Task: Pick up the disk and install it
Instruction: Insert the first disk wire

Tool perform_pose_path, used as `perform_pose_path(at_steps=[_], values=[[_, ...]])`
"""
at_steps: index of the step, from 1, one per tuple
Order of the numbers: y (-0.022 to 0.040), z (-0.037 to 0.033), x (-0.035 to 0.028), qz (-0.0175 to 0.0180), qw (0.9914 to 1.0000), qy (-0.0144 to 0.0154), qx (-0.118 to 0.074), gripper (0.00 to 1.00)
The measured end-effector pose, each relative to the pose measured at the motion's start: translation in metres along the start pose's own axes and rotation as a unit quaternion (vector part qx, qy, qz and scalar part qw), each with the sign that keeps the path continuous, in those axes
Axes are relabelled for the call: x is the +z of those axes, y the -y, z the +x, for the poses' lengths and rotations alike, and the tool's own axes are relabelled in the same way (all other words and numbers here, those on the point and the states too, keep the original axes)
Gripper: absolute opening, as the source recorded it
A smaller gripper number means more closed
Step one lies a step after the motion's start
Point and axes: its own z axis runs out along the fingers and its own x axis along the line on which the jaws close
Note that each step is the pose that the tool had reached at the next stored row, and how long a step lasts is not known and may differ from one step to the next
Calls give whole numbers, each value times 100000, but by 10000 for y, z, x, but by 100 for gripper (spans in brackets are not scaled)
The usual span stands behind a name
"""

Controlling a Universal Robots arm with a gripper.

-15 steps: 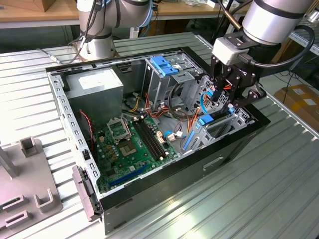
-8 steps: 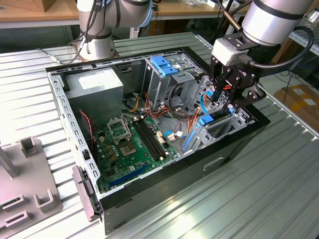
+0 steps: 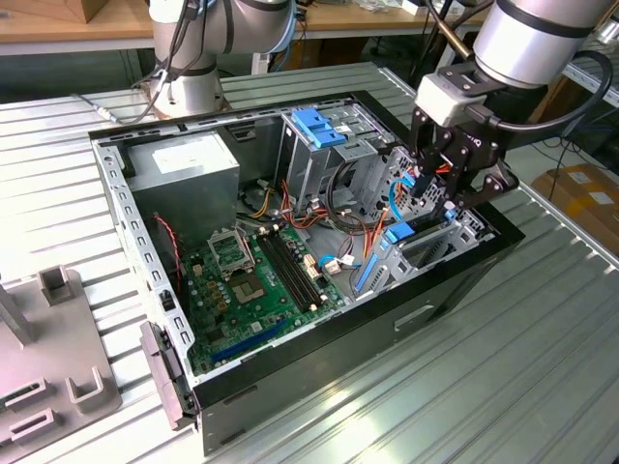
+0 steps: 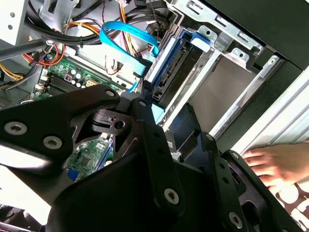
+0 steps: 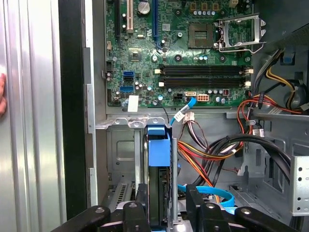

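Black fingers (image 5: 142, 200) of the gripper (image 5: 168, 191) stand parted either side of the disk (image 5: 159, 150), with a gap on one side (nothing is gripped); it sits on edge in a metal bay (image 5: 120, 150) just beside the motherboard (image 5: 159, 48). Print on the power supply (image 3: 184, 174) label is too small to read. Over the case (image 3: 319, 358), at the exterior view's right, the arm (image 3: 532, 39) reaches down.

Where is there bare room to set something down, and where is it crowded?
Free: the ribbed metal table in front of the open black computer case, and between it and the grey fixture plate. Crowded: cables around the gripper inside.
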Motion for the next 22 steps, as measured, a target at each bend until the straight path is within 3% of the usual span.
perform_pose_path(at_steps=[6,14,22], values=[[1,-43,-5,-90,100000,4,0,45],[2,-50,-5,-102,100000,4,8,45],[102,-52,1,-278,100000,0,3,45]])
